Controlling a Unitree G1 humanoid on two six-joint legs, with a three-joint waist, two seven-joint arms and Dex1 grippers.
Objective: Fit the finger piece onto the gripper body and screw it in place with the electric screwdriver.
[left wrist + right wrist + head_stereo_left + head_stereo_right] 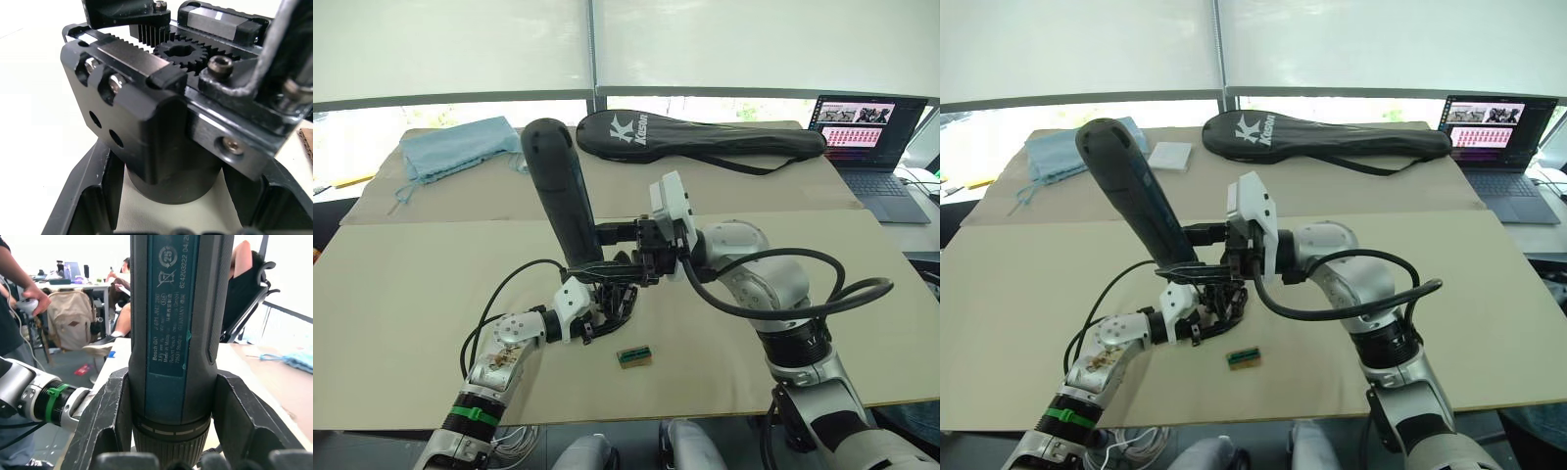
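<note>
Both grippers clamp: left (607, 304) gripper body (161, 122), right (631, 250) electric screwdriver (558, 191).

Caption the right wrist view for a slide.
Right tool clamps the electric screwdriver upright between its fingers, people seated behind.

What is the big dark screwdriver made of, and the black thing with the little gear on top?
The electric screwdriver looks like smooth matte plastic with a teal printed label. The gripper body seems to be black-coated metal: crisp machined edges, shiny steel screws and a toothed gear. Both are guesses from looks.
</note>
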